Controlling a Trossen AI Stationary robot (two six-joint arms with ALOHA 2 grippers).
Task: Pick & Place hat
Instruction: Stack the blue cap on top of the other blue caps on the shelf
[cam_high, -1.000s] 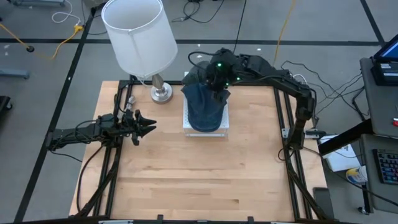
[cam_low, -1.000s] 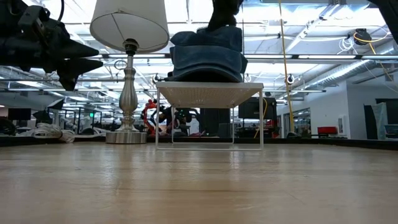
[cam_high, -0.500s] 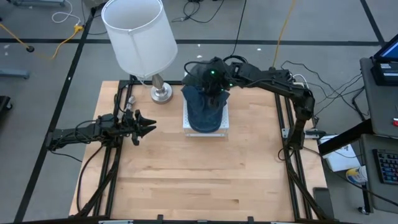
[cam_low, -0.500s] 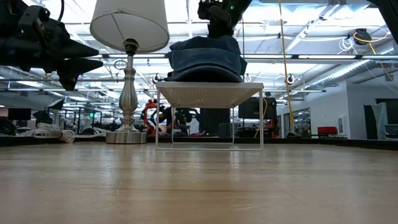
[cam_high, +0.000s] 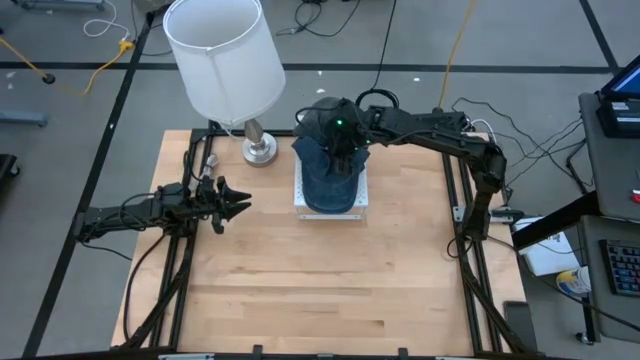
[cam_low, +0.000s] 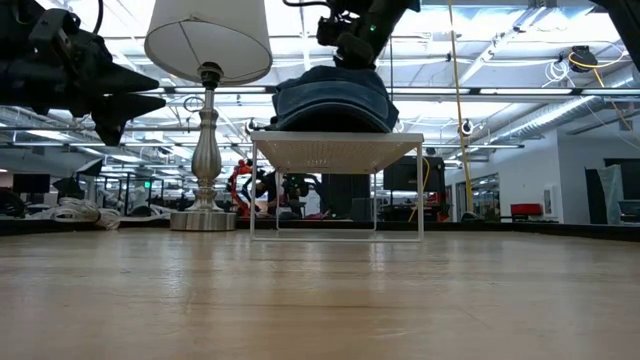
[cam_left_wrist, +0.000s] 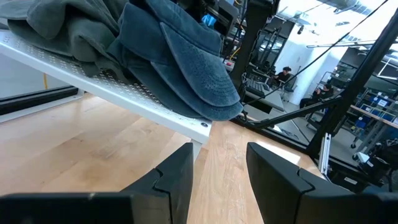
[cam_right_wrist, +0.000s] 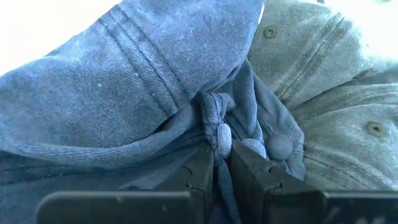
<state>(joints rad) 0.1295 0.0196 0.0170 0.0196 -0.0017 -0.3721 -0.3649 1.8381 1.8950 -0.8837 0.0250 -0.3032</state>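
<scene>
A blue denim hat (cam_high: 328, 185) lies on a white perforated stand (cam_high: 300, 206) at the table's far middle, with its brim (cam_left_wrist: 199, 81) overhanging the stand's edge. A grey-green cap (cam_right_wrist: 336, 74) lies bunched beside it on the same stand. My right gripper (cam_high: 340, 140) is over the hat's crown, shut on its cloth. My left gripper (cam_high: 240, 207) hovers open at the table's left, well clear of the stand and pointing toward it. My right gripper (cam_right_wrist: 222, 165) pinches a raised fold of the blue hat's crown (cam_right_wrist: 214, 121), close to the top button (cam_right_wrist: 280, 146), between its two fingers (cam_right_wrist: 202, 171). It comes from above, slanting down. The hat's brim and body rest on the stand.
A table lamp with a white shade (cam_high: 225, 55) and silver base (cam_high: 260, 150) stands at the far left, just left of the stand. The stand (cam_low: 335, 150) is raised on thin legs. Bare wood spans the near half of the table (cam_high: 320, 290).
My right gripper has moved lower and tipped over the hat. The hat's crown, which stood higher a second ago, has sunk lower onto the stand. My left arm has kept still.
</scene>
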